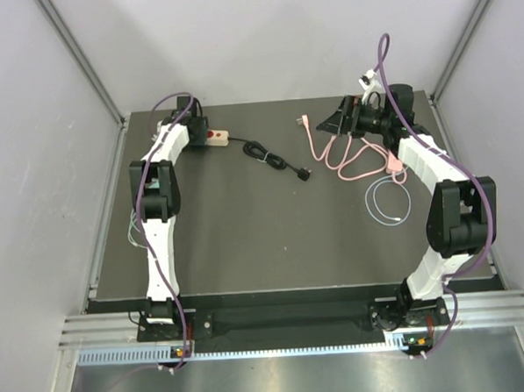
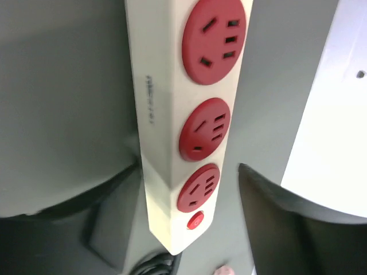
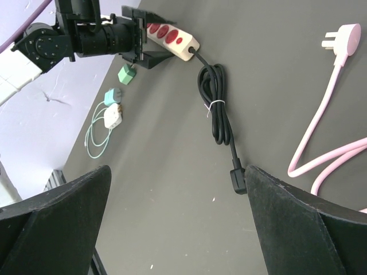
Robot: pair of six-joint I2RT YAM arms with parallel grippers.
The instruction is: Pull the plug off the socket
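A white power strip (image 1: 217, 139) with three red sockets lies at the far left of the dark table. In the left wrist view, the strip (image 2: 153, 120) has all three sockets empty, and a red switch (image 2: 195, 220) sits at its cord end. My left gripper (image 1: 194, 120) is open, its fingers either side of the strip. A pink plug (image 1: 304, 120) on a pink cable lies loose at the far middle and also shows in the right wrist view (image 3: 344, 39). My right gripper (image 1: 337, 119) is open and empty, held above the table at the far right.
The strip's black cord (image 3: 215, 103) runs in a tied bundle to a black plug (image 3: 238, 180) near the table's middle. A green adapter (image 3: 126, 74) and a white charger (image 3: 113, 116) with a teal cable lie by the left arm. A white cable loop (image 1: 389, 198) lies at the right.
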